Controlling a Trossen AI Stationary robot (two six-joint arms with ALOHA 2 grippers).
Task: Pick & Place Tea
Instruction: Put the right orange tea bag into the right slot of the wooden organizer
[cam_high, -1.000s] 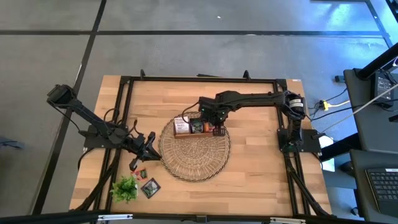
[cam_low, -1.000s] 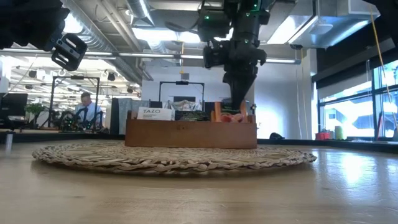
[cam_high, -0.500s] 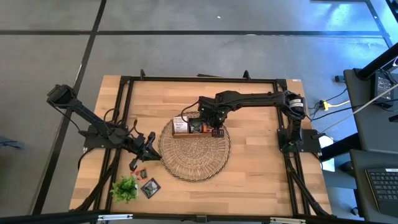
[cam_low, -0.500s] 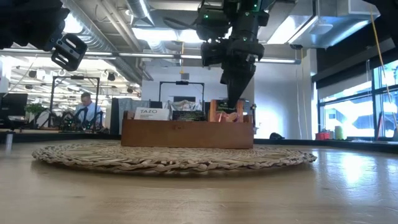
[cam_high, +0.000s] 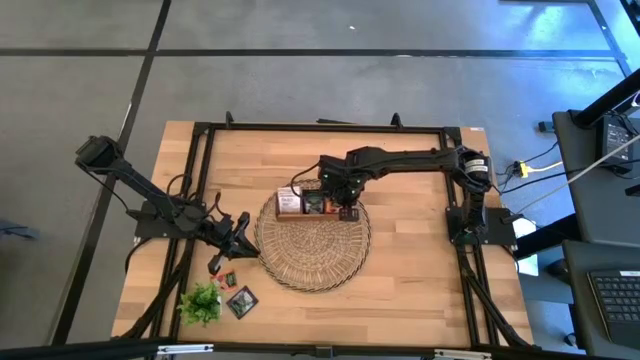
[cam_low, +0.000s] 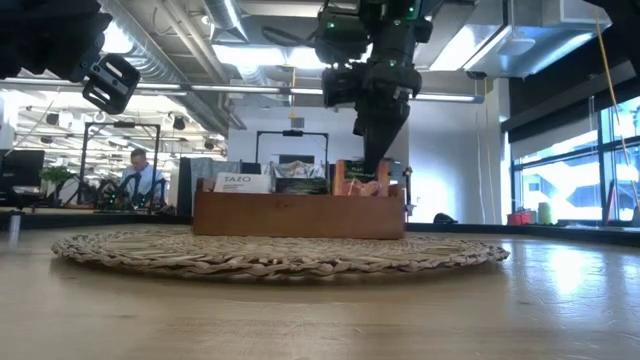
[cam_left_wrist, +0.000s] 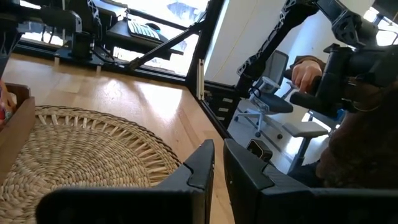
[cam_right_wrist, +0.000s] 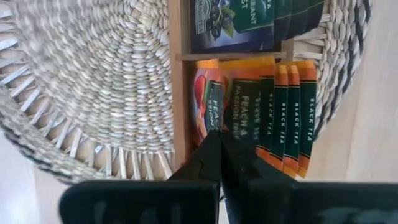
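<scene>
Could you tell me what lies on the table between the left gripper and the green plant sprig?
In the high view, one small tea sachet lies on the table between the left gripper and the green plant sprig; another dark sachet lies beside the sprig.

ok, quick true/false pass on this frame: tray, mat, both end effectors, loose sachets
1. The wooden tray sits on the wicker mat. True.
2. The right end effector is over the tray's compartment of orange sachets. True.
3. The right end effector is wide open. False: its fingers are shut, tips at a sachet in the tray.
4. The left end effector is above the tray. False: it is at the mat's left edge, away from the tray.
5. A green plant sprig lies near the table's front left, with a dark sachet beside it. True.
6. The tray is empty. False: sachets stand in its compartments.
</scene>
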